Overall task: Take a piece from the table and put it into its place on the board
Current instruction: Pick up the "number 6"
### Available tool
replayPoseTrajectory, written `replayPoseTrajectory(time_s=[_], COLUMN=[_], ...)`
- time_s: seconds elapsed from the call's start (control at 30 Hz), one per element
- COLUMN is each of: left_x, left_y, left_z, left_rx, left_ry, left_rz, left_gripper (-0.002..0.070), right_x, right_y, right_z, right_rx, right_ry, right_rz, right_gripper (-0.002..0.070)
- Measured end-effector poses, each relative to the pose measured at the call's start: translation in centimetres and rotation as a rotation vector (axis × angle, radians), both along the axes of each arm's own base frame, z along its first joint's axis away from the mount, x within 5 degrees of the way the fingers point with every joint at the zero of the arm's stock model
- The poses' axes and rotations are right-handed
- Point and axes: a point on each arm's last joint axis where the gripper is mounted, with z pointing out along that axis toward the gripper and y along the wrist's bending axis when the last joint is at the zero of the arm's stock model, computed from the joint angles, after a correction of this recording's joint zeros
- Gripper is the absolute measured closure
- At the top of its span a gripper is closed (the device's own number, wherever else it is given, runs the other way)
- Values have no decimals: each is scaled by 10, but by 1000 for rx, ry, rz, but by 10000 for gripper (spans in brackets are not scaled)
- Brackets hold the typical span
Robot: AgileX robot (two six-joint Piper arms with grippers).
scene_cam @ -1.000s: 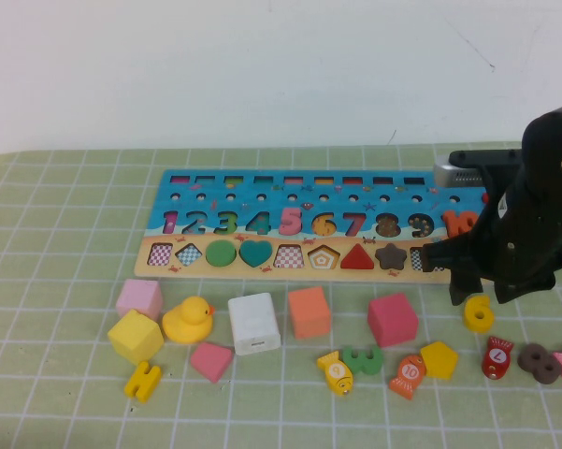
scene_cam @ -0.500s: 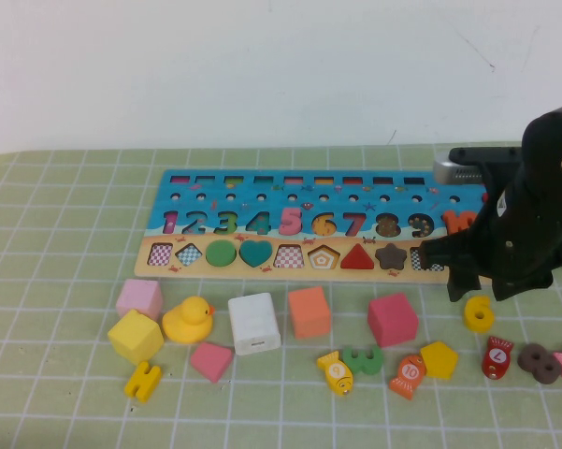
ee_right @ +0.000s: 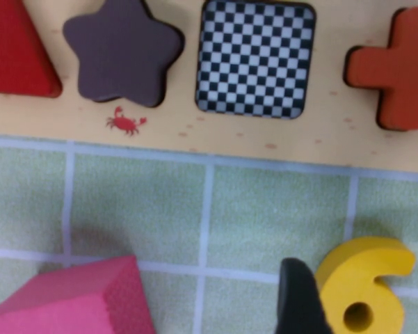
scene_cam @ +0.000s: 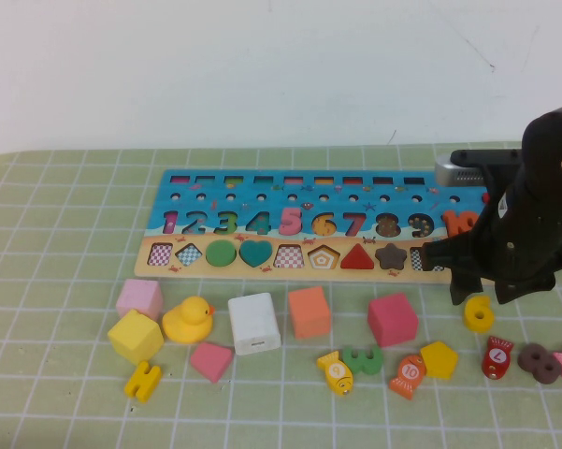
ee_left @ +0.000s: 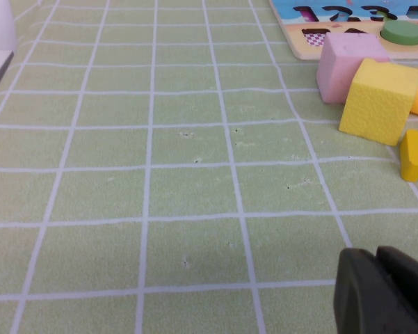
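The blue number board [scene_cam: 243, 201] lies at the back of the green mat. A yellow number 6 [scene_cam: 478, 313] lies flat on the mat just in front of the board's right end. My right gripper [scene_cam: 482, 297] hangs well above it, mostly hidden by the black arm. In the right wrist view the gripper [ee_right: 375, 306] is open, with one dark finger [ee_right: 299, 299] well above the mat, clear of the 6 [ee_right: 365, 292], and the other finger out of frame. My left gripper [ee_left: 379, 278] is shut and empty, low over bare mat left of the pieces.
The board's front row holds a brown star [ee_right: 122, 49], an empty checkered square slot [ee_right: 256, 59] and an orange plus [ee_right: 396, 66]. A pink cube [scene_cam: 393, 318] sits left of the 6. A yellow pentagon [scene_cam: 439, 358], a red fish [scene_cam: 497, 356] and a brown 8 [scene_cam: 540, 363] lie in front.
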Motion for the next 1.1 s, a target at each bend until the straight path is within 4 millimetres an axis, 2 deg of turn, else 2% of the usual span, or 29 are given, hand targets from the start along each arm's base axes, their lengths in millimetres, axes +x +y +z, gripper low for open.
replayPoseTrajectory(time_s=[0.33,0.6,0.87,1.1], left_x=[0,0,0,0], left_y=[0,0,0,0], left_z=[0,0,0,0], left_rx=[0,0,0,0], left_ry=[0,0,0,0], left_rz=[0,0,0,0], left_gripper=[677,677,677,677], right_x=[0,3,5,4], right_y=[0,2,3,3], right_z=[0,-12,-20,-20], right_rx=[0,-13,-25,-36], right_ry=[1,32,55,59], right_rz=[0,-1,12,56], right_gripper=[288,291,386,401])
